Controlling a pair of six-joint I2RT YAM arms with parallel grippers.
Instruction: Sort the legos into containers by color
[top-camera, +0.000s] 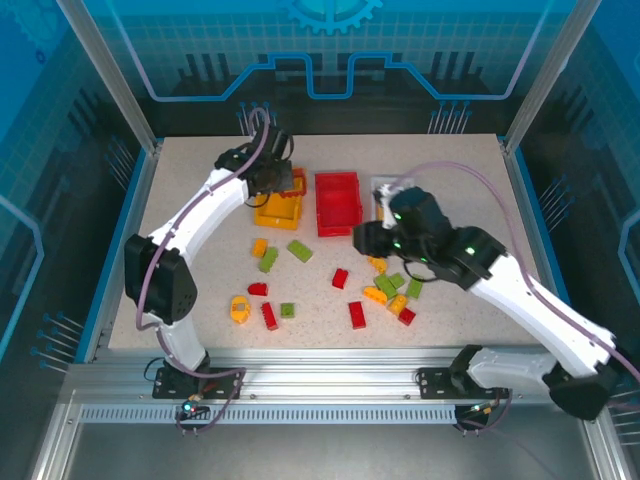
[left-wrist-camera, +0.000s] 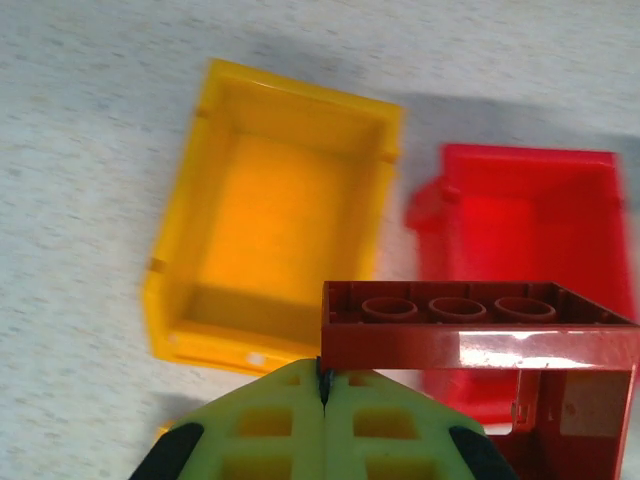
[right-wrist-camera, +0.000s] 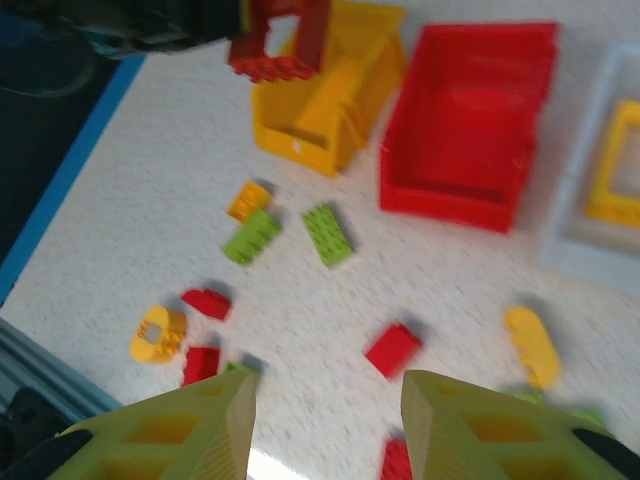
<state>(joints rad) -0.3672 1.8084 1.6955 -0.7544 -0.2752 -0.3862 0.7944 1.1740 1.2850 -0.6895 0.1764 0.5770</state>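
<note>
Left pincer (left-wrist-camera: 322, 400) is clamped shut on a red frame brick's (left-wrist-camera: 480, 335) thin wall, holding it between yellow bin (left-wrist-camera: 280, 210) and red bin (left-wrist-camera: 530, 205), likely bound for the yellow. Right pincer (right-wrist-camera: 325, 425) hangs part-open and empty over loose legos (right-wrist-camera: 392, 350) on the surface (right-wrist-camera: 140, 215); its side-on view shows the brick clear above the bins, which the left's downward view cannot.

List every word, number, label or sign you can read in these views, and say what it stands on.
No readable text anywhere.
Back panel: a gear outline and a line pattern, no letters.
Yellow bin: small white mark on the front lip, too small to read.
Red lego frame: no legible lettering.
</note>
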